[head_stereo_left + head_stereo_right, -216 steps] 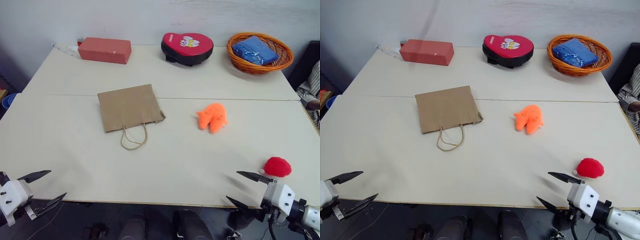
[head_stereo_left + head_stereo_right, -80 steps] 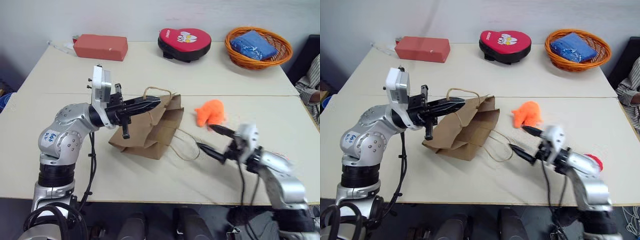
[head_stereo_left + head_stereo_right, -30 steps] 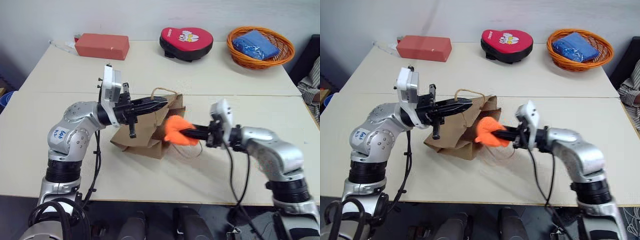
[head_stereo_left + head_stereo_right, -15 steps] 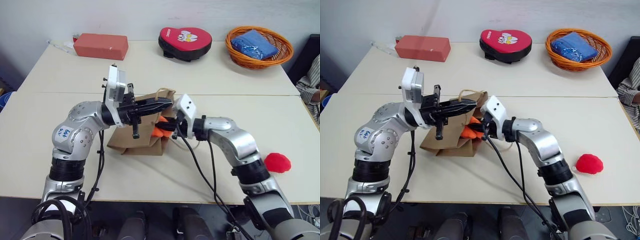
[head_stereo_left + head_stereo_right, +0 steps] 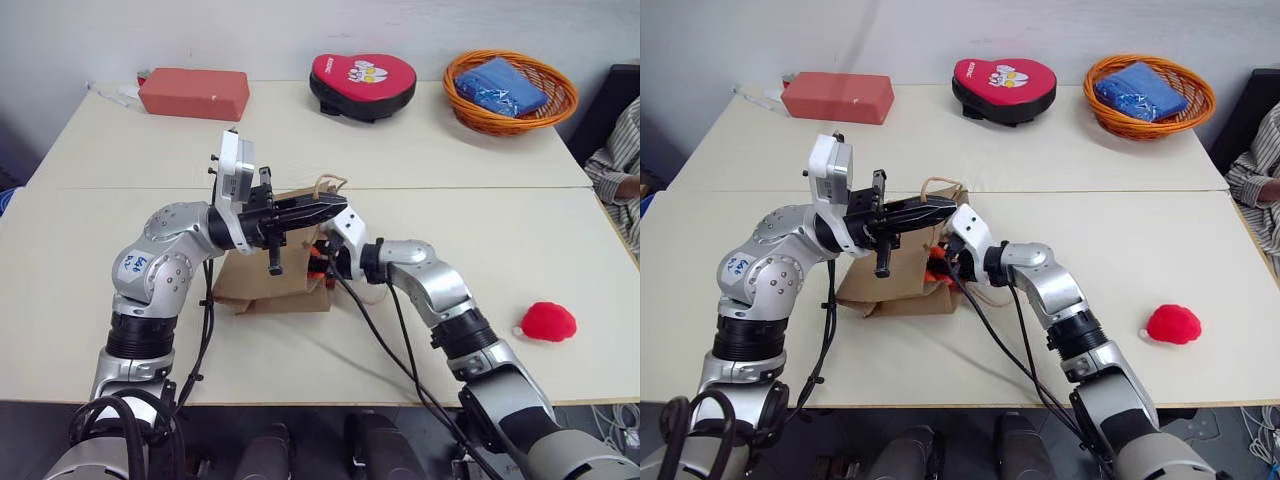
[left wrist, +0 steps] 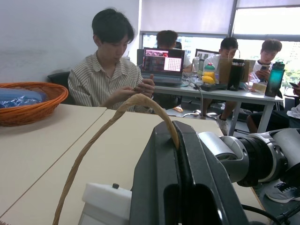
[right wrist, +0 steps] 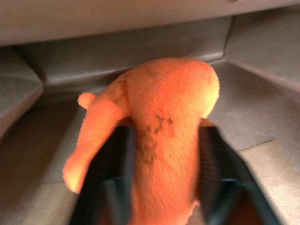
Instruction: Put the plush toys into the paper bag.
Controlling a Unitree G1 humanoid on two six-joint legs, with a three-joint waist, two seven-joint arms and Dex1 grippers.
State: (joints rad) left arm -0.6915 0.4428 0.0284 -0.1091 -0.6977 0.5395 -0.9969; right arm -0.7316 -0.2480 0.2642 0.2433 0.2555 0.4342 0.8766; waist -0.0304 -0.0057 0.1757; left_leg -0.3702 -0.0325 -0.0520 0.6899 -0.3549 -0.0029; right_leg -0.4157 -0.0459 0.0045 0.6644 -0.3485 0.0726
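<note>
Left gripper (image 5: 338, 207) clamped on paper bag's (image 5: 250, 285) cord handle (image 6: 117, 122), holding it up. Right gripper (image 7: 161, 187) inside the bag, fingers either side of orange plush (image 7: 159, 140); grip unclear. Red plush (image 5: 548, 321) on table, well right of both.

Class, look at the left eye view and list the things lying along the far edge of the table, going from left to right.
Red block → red-and-black heart-shaped pad → orange wicker basket holding a blue packet.
</note>
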